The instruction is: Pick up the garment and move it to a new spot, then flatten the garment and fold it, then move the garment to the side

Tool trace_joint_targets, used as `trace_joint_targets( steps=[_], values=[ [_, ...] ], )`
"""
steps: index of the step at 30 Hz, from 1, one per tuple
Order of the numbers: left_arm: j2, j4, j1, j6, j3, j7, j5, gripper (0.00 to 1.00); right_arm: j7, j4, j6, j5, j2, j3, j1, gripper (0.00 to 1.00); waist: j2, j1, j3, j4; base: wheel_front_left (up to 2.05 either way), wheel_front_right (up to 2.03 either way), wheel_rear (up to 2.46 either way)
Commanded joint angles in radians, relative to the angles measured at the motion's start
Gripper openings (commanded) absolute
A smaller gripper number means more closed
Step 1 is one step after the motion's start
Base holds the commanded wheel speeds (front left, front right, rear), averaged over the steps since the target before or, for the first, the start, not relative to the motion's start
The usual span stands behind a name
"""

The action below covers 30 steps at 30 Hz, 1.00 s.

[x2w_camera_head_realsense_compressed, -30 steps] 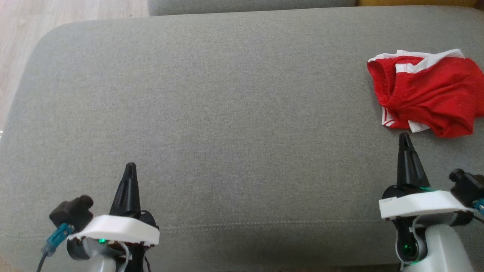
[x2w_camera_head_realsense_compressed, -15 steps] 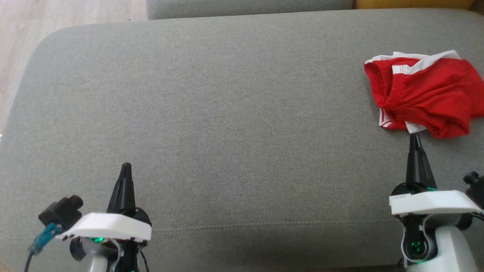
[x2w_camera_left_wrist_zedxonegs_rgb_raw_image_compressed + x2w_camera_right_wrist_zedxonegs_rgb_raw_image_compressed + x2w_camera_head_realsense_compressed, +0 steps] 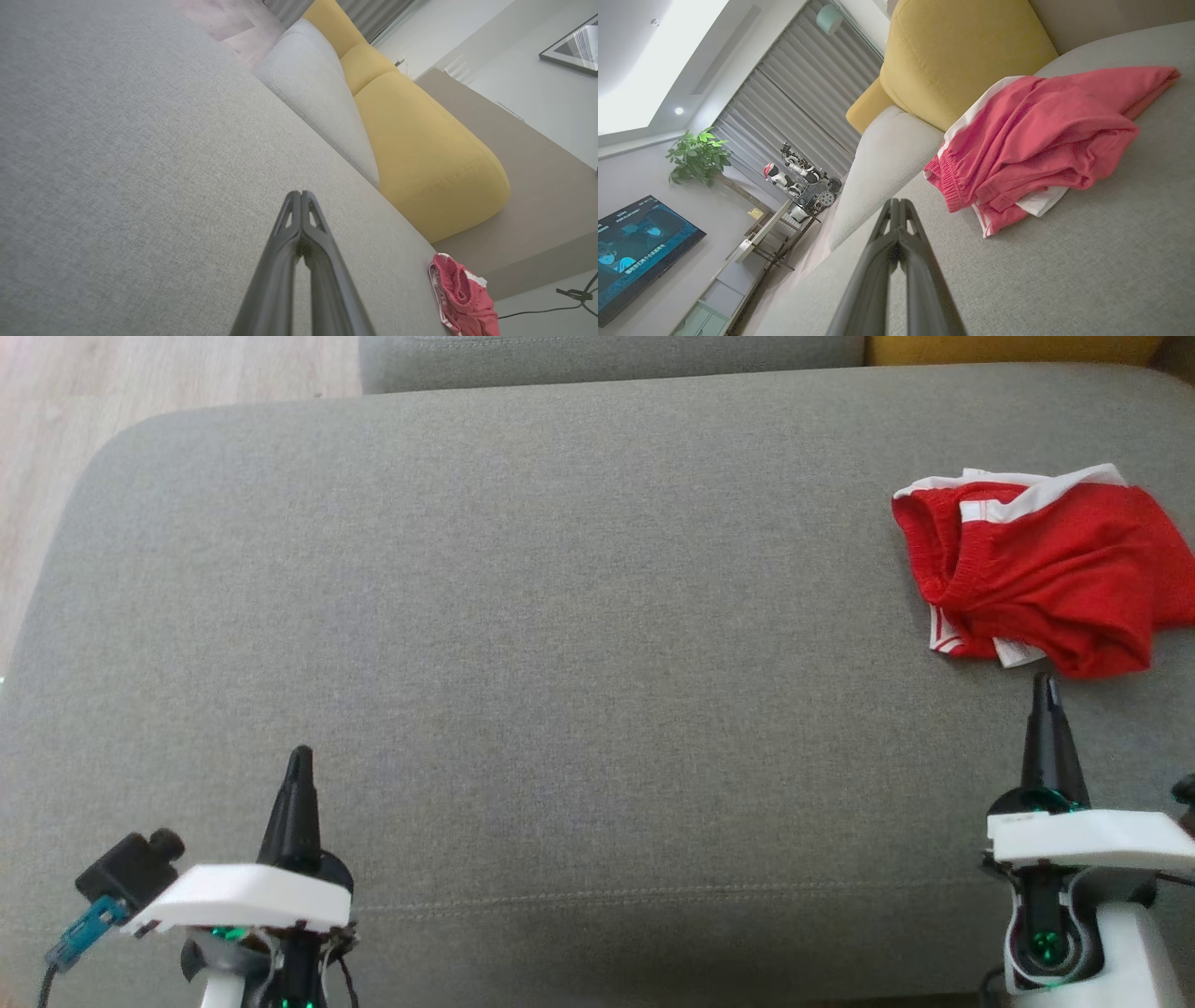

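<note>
The garment is a pair of red shorts with white trim, lying crumpled at the far right of the grey sofa cushion. In the right wrist view the garment sits just ahead and to the right of my fingers. My right gripper is shut and empty, its tip a short way in front of the shorts' near edge, not touching. My left gripper is shut and empty at the lower left, far from the shorts. The left wrist view shows the garment small at the lower right.
A second grey cushion and a yellow cushion line the far edge. Wooden floor lies beyond the cushion's left edge. The right wrist view shows a television, a plant and curtains.
The head camera has shifted, so the whole picture slid. My right gripper has moved right and slightly back from the shorts' edge. My left gripper has drawn slightly lower and leftward. The shorts lie unchanged.
</note>
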Motion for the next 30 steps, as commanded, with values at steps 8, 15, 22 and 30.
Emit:
trace_joint_targets(
  steps=[8,15,22,30],
  values=[
    [0.017,-0.018,-0.059,-0.017,0.039,0.029,-0.111,0.00,0.031,-0.047,0.003,0.127,0.000,-0.008,-0.016,0.00,0.0000,0.0000,-0.007,-0.004,0.00,0.00,0.00],
    [0.018,-0.012,-0.063,-0.025,0.050,0.046,-0.177,0.00,0.048,-0.050,0.004,0.202,0.000,-0.017,-0.013,0.00,0.0000,0.0000,-0.012,-0.006,0.00,0.00,0.00],
    [0.019,-0.004,-0.067,-0.033,0.064,0.066,-0.254,0.00,0.068,-0.054,0.004,0.288,0.000,-0.027,-0.009,0.00,0.0000,0.0000,-0.018,-0.009,0.00,0.00,0.00],
    [0.020,0.005,-0.072,-0.043,0.079,0.089,-0.340,0.00,0.091,-0.058,0.004,0.387,0.001,-0.038,-0.004,0.00,0.0000,0.0000,-0.024,-0.012,0.00,0.00,0.00]
  ],
)
